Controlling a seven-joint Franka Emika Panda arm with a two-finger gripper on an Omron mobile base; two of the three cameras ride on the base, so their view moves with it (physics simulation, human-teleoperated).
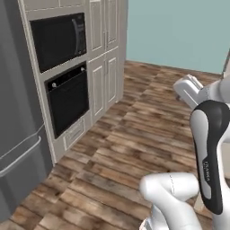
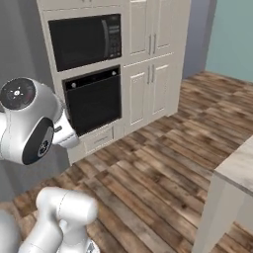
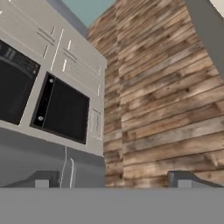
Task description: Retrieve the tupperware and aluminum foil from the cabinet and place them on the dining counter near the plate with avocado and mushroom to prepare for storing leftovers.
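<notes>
The arm is folded up high, its end effector [image 3: 113,180] spread wide, holding nothing.

Kitchen wall and wood floor

A microwave [image 2: 85,40] sits above a black oven [image 2: 94,100], beside tall cream doors [image 2: 150,59]; a grey fridge [image 1: 18,134], probably, stands left, on plank floor [image 1: 134,148].

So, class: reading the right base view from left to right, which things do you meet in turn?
Robot arm → built-in microwave with the black oven directly below it → tall cream cabinet doors → teal wall, with the marble counter corner lower down at the right edge.
</notes>
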